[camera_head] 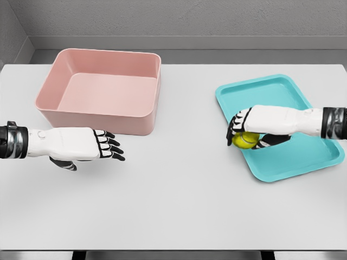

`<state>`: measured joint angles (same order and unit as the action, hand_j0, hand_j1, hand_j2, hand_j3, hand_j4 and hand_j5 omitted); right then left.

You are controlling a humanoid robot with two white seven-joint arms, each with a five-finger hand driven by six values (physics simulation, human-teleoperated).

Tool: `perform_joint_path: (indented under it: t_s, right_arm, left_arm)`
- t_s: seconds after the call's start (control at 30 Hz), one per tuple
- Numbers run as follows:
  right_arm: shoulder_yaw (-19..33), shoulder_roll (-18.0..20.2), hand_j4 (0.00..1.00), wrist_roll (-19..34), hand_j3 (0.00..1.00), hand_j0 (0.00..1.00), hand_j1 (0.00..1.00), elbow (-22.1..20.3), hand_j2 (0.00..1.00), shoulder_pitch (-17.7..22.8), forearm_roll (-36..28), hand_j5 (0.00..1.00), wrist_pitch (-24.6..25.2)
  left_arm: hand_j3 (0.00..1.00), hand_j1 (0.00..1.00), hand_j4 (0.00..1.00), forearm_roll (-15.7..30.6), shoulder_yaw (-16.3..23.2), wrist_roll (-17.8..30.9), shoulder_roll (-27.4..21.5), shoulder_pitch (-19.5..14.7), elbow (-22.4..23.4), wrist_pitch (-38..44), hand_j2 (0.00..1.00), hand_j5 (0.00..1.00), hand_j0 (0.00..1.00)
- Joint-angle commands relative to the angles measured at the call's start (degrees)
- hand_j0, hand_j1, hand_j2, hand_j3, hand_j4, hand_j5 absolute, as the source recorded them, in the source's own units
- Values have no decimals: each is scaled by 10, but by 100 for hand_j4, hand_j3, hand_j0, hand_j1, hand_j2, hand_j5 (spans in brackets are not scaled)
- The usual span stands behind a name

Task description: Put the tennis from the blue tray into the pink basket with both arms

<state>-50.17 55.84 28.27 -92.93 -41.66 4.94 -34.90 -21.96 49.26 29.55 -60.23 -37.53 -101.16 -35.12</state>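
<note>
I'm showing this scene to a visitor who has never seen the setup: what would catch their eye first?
Probably the yellow-green tennis ball, gripped by the right hand over the near-left edge of the blue tray on the table's right side. Next, the big pink basket, with nothing in it, at the back left. The left hand hovers just in front of it, fingers spread, holding nothing.

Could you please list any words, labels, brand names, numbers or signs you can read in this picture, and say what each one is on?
None: no readable text appears anywhere in the head view.
The pink basket, blue tray and white table have plain surfaces.
The tennis ball, grasped by the right robot hand, shows no legible brand mark.
The left robot hand and both forearms bear no markings.
</note>
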Motion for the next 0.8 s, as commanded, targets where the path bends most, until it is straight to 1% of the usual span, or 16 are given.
perform_joint_path:
  t_s: [0.0,0.5,0.77]
  right_arm:
    - [1,-21,57,6,57,57,57,-6,57,0,-5,57,-1]
    - [-12,-109,57,35,57,57,57,-6,57,-4,-5,57,-1]
    - [-27,-161,57,36,57,57,57,-2,57,-4,-4,57,-1]
  left_arm:
    - [100,100,100,3,0,0,-1,1,0,1,100,100,100]
    - [100,100,100,3,0,0,-1,1,0,1,100,100,100]
    - [100,100,100,3,0,0,-1,5,0,1,100,100,100]
